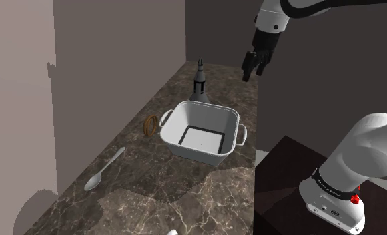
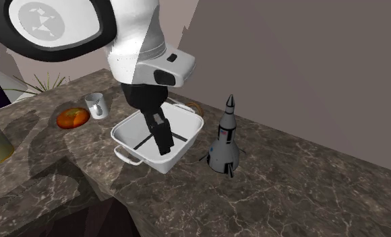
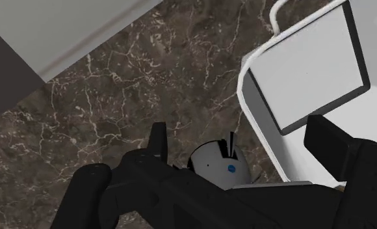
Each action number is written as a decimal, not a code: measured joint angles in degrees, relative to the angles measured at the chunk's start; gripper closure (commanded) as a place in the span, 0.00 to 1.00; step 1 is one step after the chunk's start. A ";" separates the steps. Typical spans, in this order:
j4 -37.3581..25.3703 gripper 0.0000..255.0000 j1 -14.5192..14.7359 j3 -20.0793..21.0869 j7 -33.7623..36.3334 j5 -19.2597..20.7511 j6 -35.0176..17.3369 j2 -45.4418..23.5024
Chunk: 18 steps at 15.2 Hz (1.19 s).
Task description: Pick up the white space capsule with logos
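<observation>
My claw (image 1: pixel 254 67) hangs in open air above the desk (image 1: pixel 152 200), fingers spread, and I see nothing between it and the upright capsule (image 3: pixel 220 162), which the wrist view frames between them. The white tub (image 1: pixel 202 130) stands just beside the capsule, its rim close to one finger's path, so that side is tight; the other side is bare marble up to the wall (image 3: pixel 51 32). The spoon (image 1: pixel 104 170) and ring (image 1: pixel 150 125) lie beyond the tub, well apart from the capsule.

Shoulder view: a dark marbled counter (image 1: pixel 185 200) carries a white tub (image 1: pixel 202 155), a rocket (image 1: pixel 200 83) at its 12 o'clock, a spoon (image 1: pixel 107 167) at 8 o'clock.
</observation>
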<state>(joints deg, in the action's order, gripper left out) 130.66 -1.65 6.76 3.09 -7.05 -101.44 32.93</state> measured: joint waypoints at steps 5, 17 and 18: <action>-6.64 0.00 -1.47 4.03 6.40 3.02 -6.56 -8.63; -29.16 0.00 -3.92 12.00 25.05 19.14 -12.95 -30.20; -31.21 0.00 -3.65 12.48 26.77 20.86 -13.04 -32.12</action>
<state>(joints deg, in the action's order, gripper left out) 99.45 -5.30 19.24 29.86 13.81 -114.48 0.80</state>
